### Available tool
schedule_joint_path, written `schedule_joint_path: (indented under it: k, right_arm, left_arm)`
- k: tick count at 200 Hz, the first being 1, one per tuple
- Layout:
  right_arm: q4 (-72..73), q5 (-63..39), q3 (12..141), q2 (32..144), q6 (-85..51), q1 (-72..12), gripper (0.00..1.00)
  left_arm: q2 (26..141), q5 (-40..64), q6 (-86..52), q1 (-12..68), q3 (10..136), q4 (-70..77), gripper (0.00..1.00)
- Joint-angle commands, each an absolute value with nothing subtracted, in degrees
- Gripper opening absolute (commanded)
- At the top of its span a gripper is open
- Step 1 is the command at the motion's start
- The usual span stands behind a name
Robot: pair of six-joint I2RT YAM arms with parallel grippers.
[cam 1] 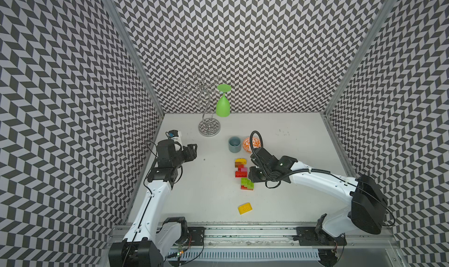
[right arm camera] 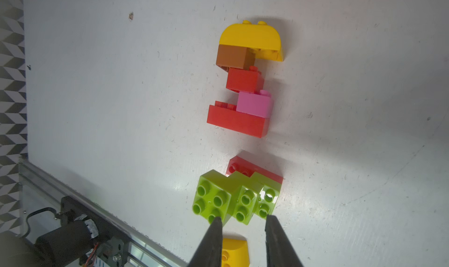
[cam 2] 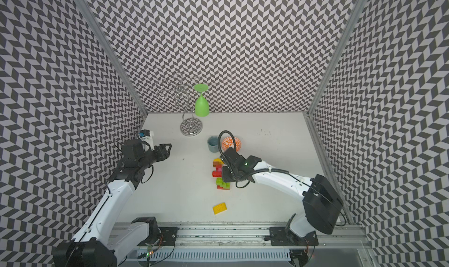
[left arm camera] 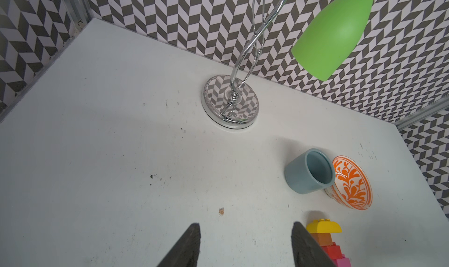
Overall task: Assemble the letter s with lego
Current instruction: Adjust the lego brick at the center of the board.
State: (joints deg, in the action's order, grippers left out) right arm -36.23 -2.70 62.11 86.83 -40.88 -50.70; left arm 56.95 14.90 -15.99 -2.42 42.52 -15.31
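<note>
White, scuffed table [cam 1: 291,205], closed in on three sides by chevron-papered walls. Nearest the front rail: one loose yellow brick [cam 1: 245,208], alone, well apart from the other lego. Next back: lime green and red cluster [cam 1: 247,183], green studs showing, near the joined column but not touching it. Right gripper [right arm camera: 243,225] down at this cluster and open at the edge of the lime green bricks, nothing held between the fingers in the right wrist view. Beyond that: joined column [cam 1: 241,167] lying on its side on the table, made up of a long red brick, a pink square, a red square, an orange-brown square and a rounded yellow cap at the far end, stepped from piece to piece. Off to the left, about level with the column's far end: left gripper [cam 1: 193,149], clear of all bricks, fingers [left arm camera: 189,244] parted, nothing between them. Farther back: blue-grey cup [cam 1: 234,144], upright, just beside the orange-patterned bowl [cam 1: 247,145], the latter partly hidden by the right arm's cable in both top views. At the back wall: chrome rack [cam 1: 209,128] with a green glass [cam 1: 223,105] hung upside down.
</note>
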Motion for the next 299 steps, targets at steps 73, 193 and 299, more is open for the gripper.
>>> schedule_joint_path:
  k: [73,193,299]
  right_arm:
    - [-33.8,-5.2,59.3,89.5,-45.5,-49.5,0.31]
    - [-33.5,-5.3,59.1,88.8,-45.4,-48.9,0.30]
    - [-32.3,-7.0,58.9,89.4,-45.7,-48.9,0.30]
  left_arm:
    - [56.6,15.4,-15.8,-2.6,41.9,-14.1,0.61]
    - [56.5,15.2,-15.8,-2.6,42.0,-14.2,0.61]
    - [56.3,15.2,-15.8,-2.5,42.0,-14.2,0.61]
